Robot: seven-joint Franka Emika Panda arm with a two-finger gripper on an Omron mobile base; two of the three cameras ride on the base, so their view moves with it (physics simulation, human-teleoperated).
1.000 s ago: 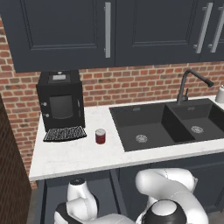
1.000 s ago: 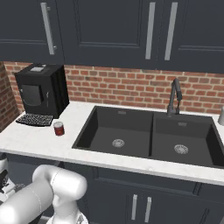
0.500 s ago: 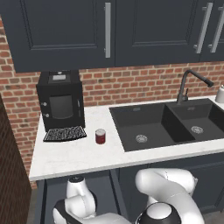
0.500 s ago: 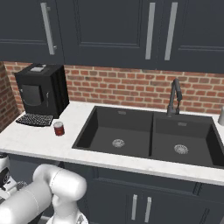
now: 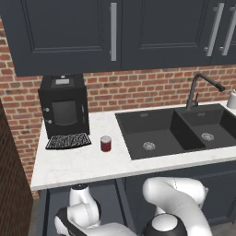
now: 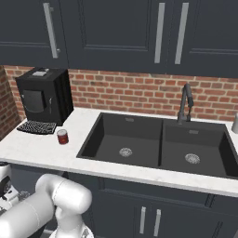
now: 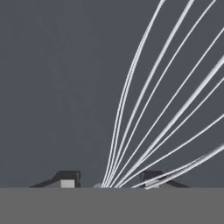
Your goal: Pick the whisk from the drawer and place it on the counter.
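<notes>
The whisk's (image 7: 148, 109) silvery wires fan up and to the right across the hand view, over the dark grey floor of the drawer (image 7: 52, 87). They converge at the bottom, between my fingertips. My gripper (image 7: 109, 178) is open, one dark fingertip (image 7: 68, 179) left of the wire bundle and the other on its right, among the outer wires. The whisk's handle is hidden. In the base views my arm (image 5: 80, 203) reaches down below the left end of the white counter (image 5: 78, 163).
On the counter stand a black coffee machine (image 5: 63, 107) with its drip tray (image 5: 68, 140) and a red can (image 5: 106, 144). To the right lie the black double sink (image 5: 175, 131) and its faucet (image 5: 198, 90). Dark upper cabinets hang above.
The arm's wrist below the counter has crept slightly to the left in the left base view. The things on the counter have stayed put.
</notes>
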